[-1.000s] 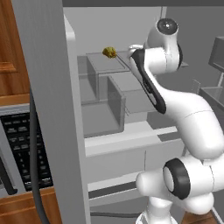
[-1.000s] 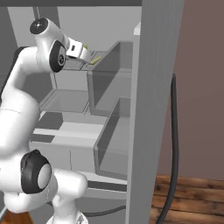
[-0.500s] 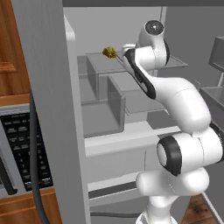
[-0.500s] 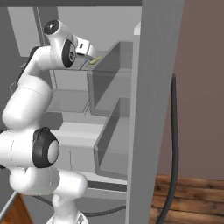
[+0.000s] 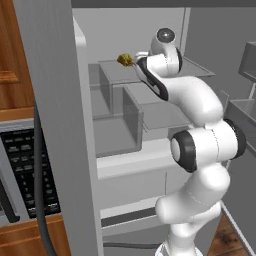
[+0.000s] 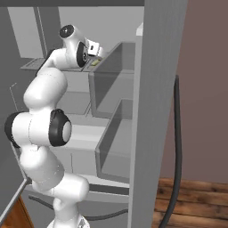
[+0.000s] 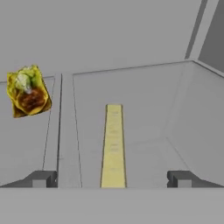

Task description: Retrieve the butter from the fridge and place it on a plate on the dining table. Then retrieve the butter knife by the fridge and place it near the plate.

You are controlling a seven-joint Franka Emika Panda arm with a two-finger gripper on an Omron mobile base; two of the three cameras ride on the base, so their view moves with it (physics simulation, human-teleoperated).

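The fridge [image 5: 55, 100] stands open, and my arm reaches onto its upper glass shelf [image 5: 112, 67]. In the hand view the butter [image 7: 113, 144], a thin yellow stick, lies lengthwise on that shelf, running straight away from me. My gripper [image 7: 113, 179] is open, one dark fingertip on each side of the stick's near end and clear of it. From the right base view the butter [image 6: 95, 63] shows as a small yellow sliver just under my hand, with the gripper [image 6: 99, 56] above it.
A taco-like yellow food item [image 7: 28, 91] sits on the shelf to the left of the butter, also seen as the taco [image 5: 125, 60]. Upright clear panels form the walls of the door bins. Door bins [image 5: 245, 65] hang at right. A dark keypad panel [image 5: 25, 170] lies left of the fridge.
My arm has swung and folded further towards the shelf, bringing the hand closer to the butter. The jaws stay open. The butter and the taco have not moved.
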